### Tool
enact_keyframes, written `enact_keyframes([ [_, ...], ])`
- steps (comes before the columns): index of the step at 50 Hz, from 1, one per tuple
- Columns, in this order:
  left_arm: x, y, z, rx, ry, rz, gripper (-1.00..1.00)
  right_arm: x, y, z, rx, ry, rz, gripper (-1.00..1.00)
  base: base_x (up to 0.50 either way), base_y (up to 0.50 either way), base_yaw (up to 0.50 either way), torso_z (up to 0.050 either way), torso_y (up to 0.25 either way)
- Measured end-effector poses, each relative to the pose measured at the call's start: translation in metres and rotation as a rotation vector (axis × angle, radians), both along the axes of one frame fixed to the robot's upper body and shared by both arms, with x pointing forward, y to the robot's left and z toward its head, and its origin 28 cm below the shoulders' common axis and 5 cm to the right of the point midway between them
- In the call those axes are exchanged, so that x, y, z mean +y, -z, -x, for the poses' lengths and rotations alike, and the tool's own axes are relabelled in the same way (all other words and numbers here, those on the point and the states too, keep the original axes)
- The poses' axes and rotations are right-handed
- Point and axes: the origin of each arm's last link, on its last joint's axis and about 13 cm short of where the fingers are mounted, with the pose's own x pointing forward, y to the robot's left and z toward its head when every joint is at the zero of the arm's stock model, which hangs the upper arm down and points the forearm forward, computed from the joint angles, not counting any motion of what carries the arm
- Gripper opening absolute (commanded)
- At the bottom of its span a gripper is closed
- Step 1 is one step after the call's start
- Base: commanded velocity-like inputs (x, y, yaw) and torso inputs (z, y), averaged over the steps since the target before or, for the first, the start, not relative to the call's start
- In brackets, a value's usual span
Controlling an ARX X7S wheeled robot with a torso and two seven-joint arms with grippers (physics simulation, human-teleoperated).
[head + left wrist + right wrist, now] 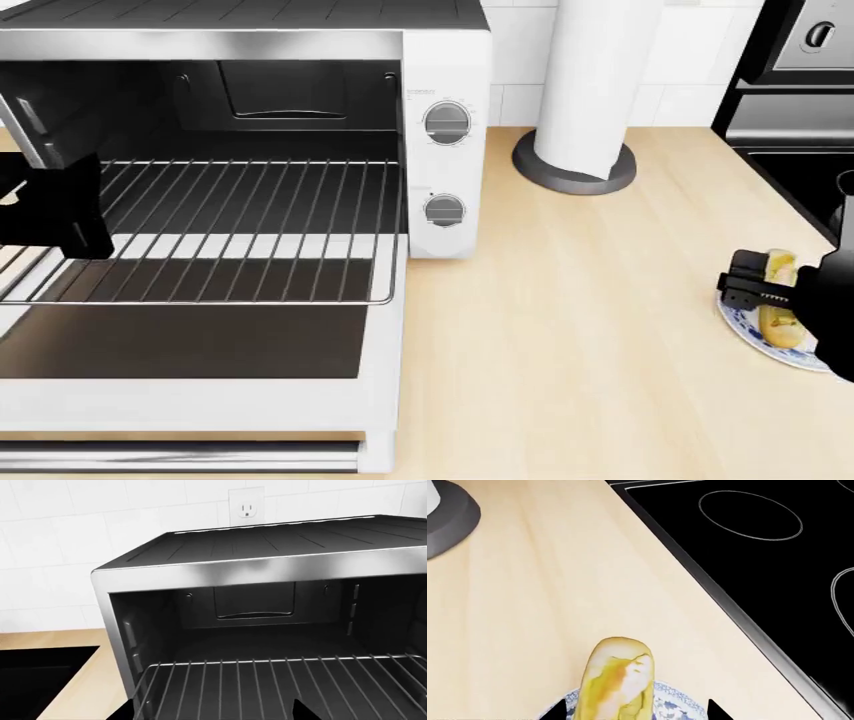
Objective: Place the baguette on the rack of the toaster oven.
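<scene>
The baguette (pixel 779 298) lies on a small blue-patterned plate (pixel 801 355) at the right edge of the tabletop (pixel 587 320), well apart from the toaster oven (pixel 447 150); in the head view its long axis runs roughly away from the robot, slightly tilted, and its rounded far end points toward the back wall. No writing can be read on the oven; small marks above its two dials are too fine to make out. The right gripper (pixel 763 290) hangs low over the baguette, its dark fingertips (pixel 715 709) standing apart on either side of the loaf, not clamped on it. The left gripper (pixel 54 210) sits at the oven's open mouth, above the pulled-out rack (pixel 227 230); its tips (pixel 303 711) are spread apart, holding nothing. The glass door (pixel 187 345) lies open flat.
</scene>
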Motion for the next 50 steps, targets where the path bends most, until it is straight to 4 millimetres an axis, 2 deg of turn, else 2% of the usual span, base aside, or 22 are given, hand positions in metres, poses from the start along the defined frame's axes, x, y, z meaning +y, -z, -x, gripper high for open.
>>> enact_keyframes([
  [10, 0.0, -0.001, 0.0, 0.005, -0.003, 0.0, 1.0, -0.001, 0.0, 0.001, -0.018, -0.006, -0.049, 1.0, 0.0, 0.0, 0.0, 0.0, 0.0],
  [11, 0.0, -0.002, -0.001, 0.005, -0.003, 0.0, 1.0, -0.001, -0.001, 0.001, -0.02, -0.007, -0.055, -1.0, 0.0, 0.0, 0.0, 0.0, 0.0],
  [32, 0.0, 0.0, -0.001, 0.006, -0.003, -0.001, 1.0, 0.002, -0.005, 0.003, -0.049, -0.024, -0.105, -1.0, 0.0, 0.0, 0.0, 0.0, 0.0],
  [40, 0.001, 0.0, -0.001, 0.008, -0.004, 0.0, 1.0, 0.006, -0.017, 0.002, -0.077, -0.032, -0.088, -1.0, 0.0, 0.0, 0.0, 0.0, 0.0],
  [50, 0.002, -0.001, -0.001, 0.007, -0.005, 0.0, 1.0, 0.014, -0.04, 0.001, -0.119, -0.075, -0.049, -1.0, 0.0, 0.0, 0.0, 0.0, 0.0],
])
